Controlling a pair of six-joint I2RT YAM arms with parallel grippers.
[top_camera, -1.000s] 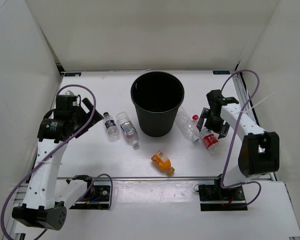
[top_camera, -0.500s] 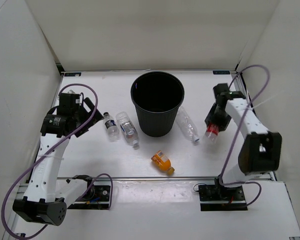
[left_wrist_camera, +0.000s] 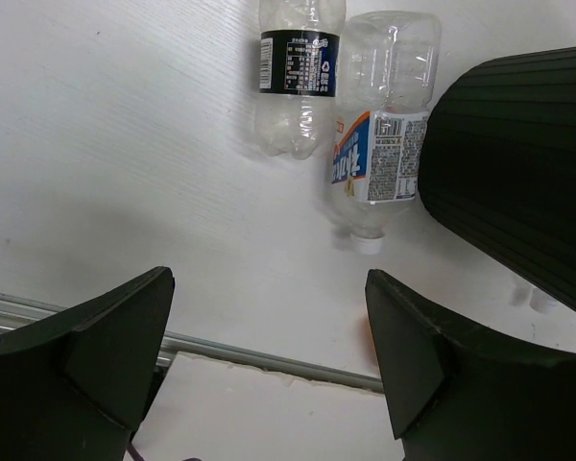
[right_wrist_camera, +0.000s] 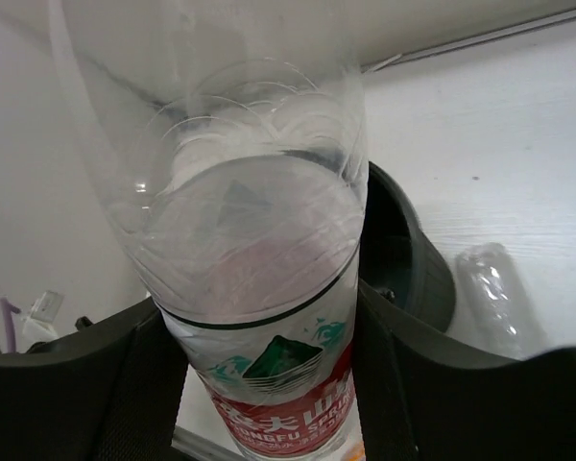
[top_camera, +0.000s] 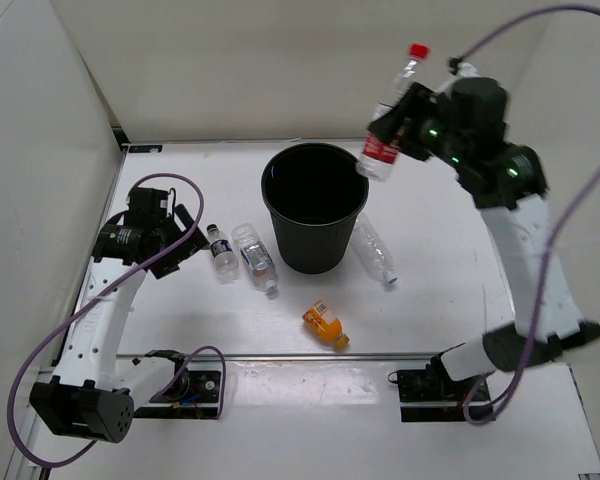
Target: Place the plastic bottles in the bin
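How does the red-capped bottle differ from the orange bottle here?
The red-capped bottle is held cap-up by the right gripper near the rim of the bin; the orange bottle lies on the table. The red-capped bottle is clear and taller; the orange bottle is short. Neither is in the bin.

White tubular links on the left arm (top_camera: 100,320) and right arm (top_camera: 525,250), broken up by chunky black joint housings, with black motor blocks at the bases. Purple cable (top_camera: 166,176) looping off each wrist and trailing back down to the mounting plate; small green lights (top_camera: 427,130) glowing on the right wrist housing. Matte black jaws, broad and wedge-shaped, smooth-faced with bevelled edges.
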